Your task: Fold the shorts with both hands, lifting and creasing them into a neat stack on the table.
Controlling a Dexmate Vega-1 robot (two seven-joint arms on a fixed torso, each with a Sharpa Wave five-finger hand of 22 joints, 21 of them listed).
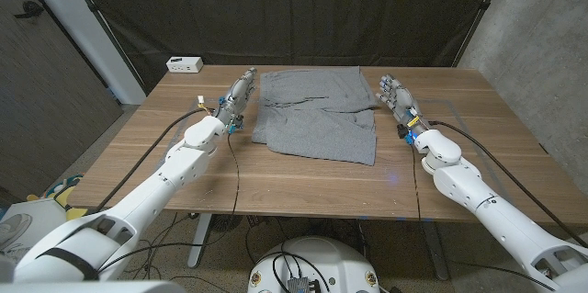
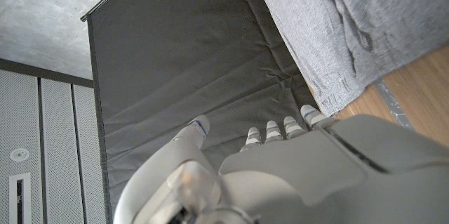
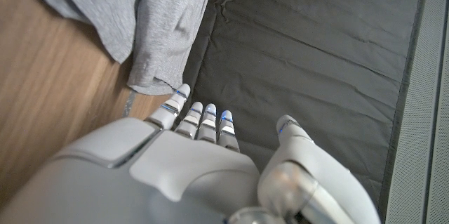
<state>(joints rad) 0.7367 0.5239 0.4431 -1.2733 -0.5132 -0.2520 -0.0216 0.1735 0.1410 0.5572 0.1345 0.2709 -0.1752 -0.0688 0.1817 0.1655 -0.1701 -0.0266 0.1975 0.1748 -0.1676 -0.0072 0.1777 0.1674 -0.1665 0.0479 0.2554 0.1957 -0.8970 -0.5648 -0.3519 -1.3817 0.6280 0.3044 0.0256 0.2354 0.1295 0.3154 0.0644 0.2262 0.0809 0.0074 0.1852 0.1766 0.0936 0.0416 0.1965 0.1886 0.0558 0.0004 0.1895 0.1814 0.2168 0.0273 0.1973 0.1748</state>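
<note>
Grey shorts lie spread on the wooden table, one straight edge toward me. My left hand stands just left of the shorts, fingers straight and pointing to the far edge, holding nothing. My right hand stands just right of the shorts, fingers apart, also holding nothing. In the left wrist view the fingers reach out beside the shorts. The right wrist view has the fingers close to a corner of the shorts.
A small white box sits at the table's far left corner. A black curtain hangs behind the table. Grey tape marks show on the wood to the right.
</note>
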